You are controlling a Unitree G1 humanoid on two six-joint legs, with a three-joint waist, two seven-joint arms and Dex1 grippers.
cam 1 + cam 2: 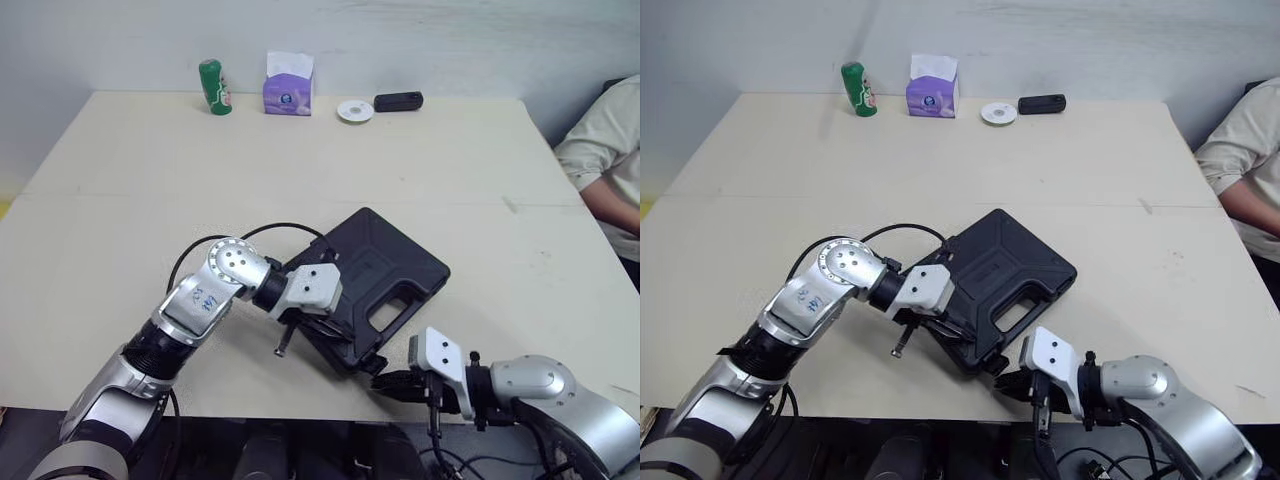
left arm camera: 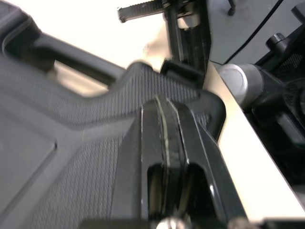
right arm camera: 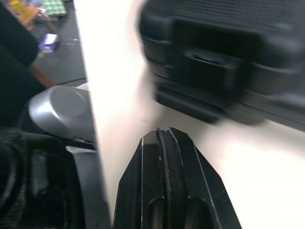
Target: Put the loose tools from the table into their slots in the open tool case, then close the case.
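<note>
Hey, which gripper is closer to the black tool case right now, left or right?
Left. The left gripper, shut, lies over the tool case lid near its front edge. The right gripper, also shut, is off the case, by the table front edge.

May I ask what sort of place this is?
Probably an office or lab room: a plain pale table against a white wall, a tissue box and green can at its far edge, a person seated alongside.
</note>
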